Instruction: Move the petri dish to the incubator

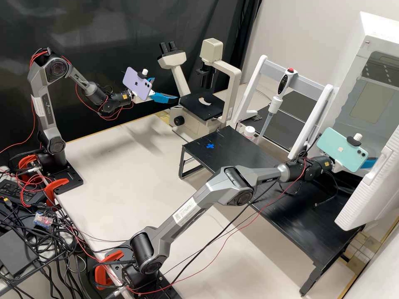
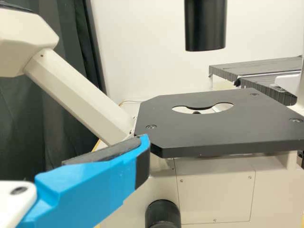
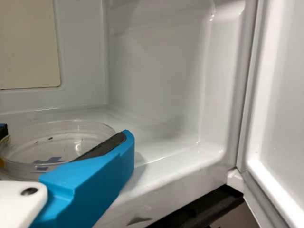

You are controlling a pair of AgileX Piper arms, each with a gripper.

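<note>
The dish (image 3: 47, 148) is pinched between the two fingers of the right gripper (image 1: 368, 162), a pad against either side, inside the incubator (image 1: 365, 35). Whether its base is borne by the incubator's floor (image 3: 166, 156) cannot be told. In the high view, the right gripper is seen at 3 o'clock, beside the opened door (image 1: 370, 199). At 11 o'clock the left gripper (image 1: 165, 89) is held near the microscope (image 1: 208, 105), its fingers spread, with nothing seen between them. The microscope is placed at 12 o'clock, and the pipette (image 1: 274, 104) is hung on its rack (image 1: 258, 77) at 2 o'clock. A blue cross (image 1: 210, 145) is marked on the black stand (image 1: 237, 155).
</note>
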